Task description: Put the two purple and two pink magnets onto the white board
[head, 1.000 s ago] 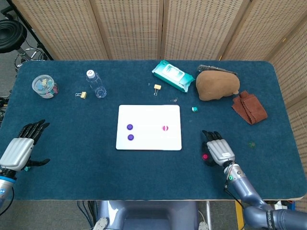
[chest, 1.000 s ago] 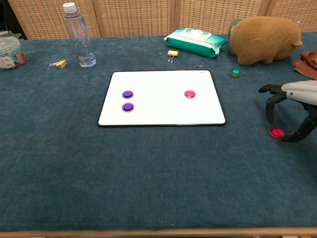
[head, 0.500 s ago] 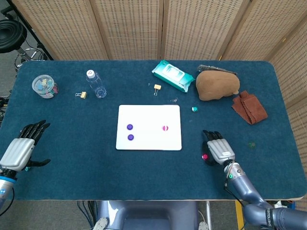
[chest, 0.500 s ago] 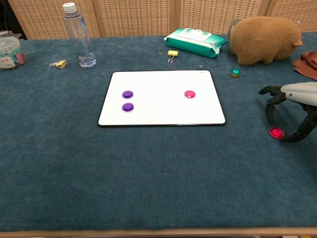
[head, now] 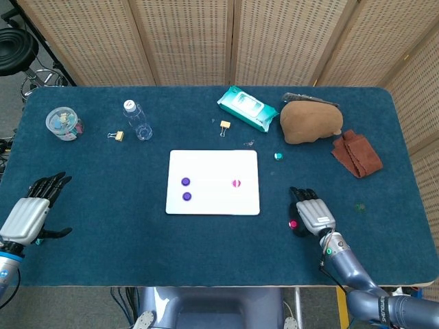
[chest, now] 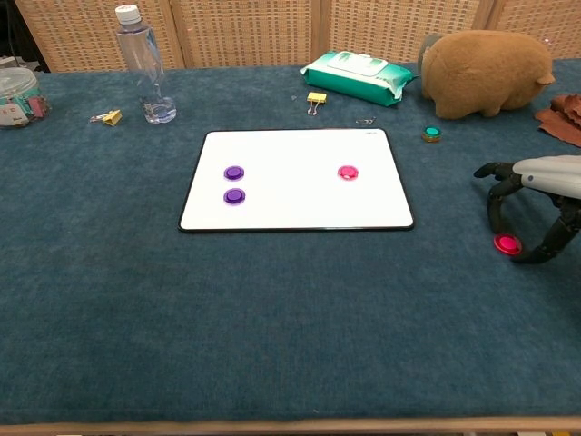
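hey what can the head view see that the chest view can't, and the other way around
Only the head view shows the left hand, open at the table's near left edge, the small dark green object on the cloth to the right, and the whole brown cloth. Only the chest view shows the gap between the right hand's fingers and thumb around the pink magnet lying on the cloth. Both show the white board with two purple magnets and one pink one, the right hand, bottle and plush toy.
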